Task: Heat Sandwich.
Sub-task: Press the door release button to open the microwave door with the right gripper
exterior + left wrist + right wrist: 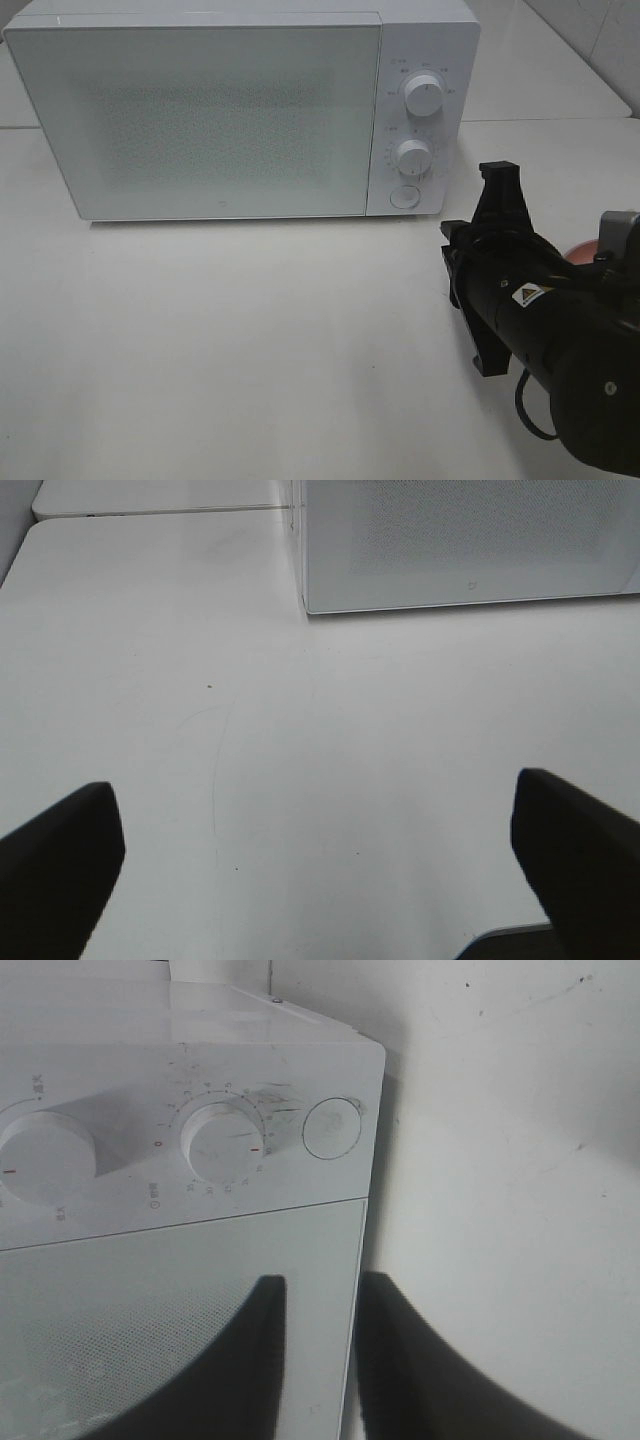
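The right gripper [320,1295] has its fingers [262,1360] almost together, with only a thin gap and nothing between them. I judge this is because a narrow tip pushes better than an open one. It is rolled on its side and points at the microwave [240,110], toward the round button [330,1128] beside the lower knob [222,1140], without touching it. In the high view the right gripper [452,250] is at about 4 o'clock on the table [250,330], and the microwave stands at 12 o'clock with its door [190,150] closed. So the step in hand is probably opening the door.

The left gripper [315,790] hangs over bare table with its fingers [60,850] wide apart and holds nothing, likely waiting for its turn.

The sandwich itself is hidden. Only a pink edge of its plate [580,252] shows at 3 o'clock, behind the right arm [560,330].
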Controlling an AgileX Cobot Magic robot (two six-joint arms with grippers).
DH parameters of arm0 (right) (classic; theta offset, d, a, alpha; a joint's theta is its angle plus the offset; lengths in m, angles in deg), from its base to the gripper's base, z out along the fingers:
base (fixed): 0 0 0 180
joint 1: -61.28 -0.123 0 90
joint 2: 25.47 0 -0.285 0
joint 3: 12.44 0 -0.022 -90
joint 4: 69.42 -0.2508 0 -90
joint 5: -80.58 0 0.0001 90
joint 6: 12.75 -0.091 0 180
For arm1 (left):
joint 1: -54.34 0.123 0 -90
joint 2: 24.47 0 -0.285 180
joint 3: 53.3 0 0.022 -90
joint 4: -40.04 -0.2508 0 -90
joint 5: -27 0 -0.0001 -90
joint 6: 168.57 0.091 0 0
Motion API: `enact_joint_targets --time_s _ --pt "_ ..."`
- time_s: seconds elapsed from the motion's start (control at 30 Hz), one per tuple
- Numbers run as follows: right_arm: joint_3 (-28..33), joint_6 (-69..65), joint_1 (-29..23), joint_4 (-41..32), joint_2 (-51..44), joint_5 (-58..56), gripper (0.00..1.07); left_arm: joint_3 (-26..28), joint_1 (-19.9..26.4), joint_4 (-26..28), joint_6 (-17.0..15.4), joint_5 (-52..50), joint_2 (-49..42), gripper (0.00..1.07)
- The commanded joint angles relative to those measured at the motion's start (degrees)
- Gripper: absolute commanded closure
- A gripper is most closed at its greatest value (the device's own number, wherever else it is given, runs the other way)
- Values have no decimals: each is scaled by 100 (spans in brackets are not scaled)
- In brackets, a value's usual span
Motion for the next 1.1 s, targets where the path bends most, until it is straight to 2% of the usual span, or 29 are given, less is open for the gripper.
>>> enact_joint_targets --time_s 0.03,0.33,0.6,0.8,0.87,1.1 --pt "0 -155 -17 74 -11 -52 107 -11 11 57 0 -46 -86 9" --pt "0 -120 6 126 -11 -52 107 -11 11 57 0 -46 -86 9" --pt "-97 -120 590 865 -11 -372 107 -11 11 57 0 -46 -86 9" --pt "-430 -476 951 1335 407 -516 107 -11 11 57 0 -46 -86 9" --pt "-659 -859 1152 1719 705 -504 107 -11 11 57 0 -46 -86 9" --pt "-1197 -1026 1358 1891 1215 -647 107 -11 11 57 0 -46 -86 9"
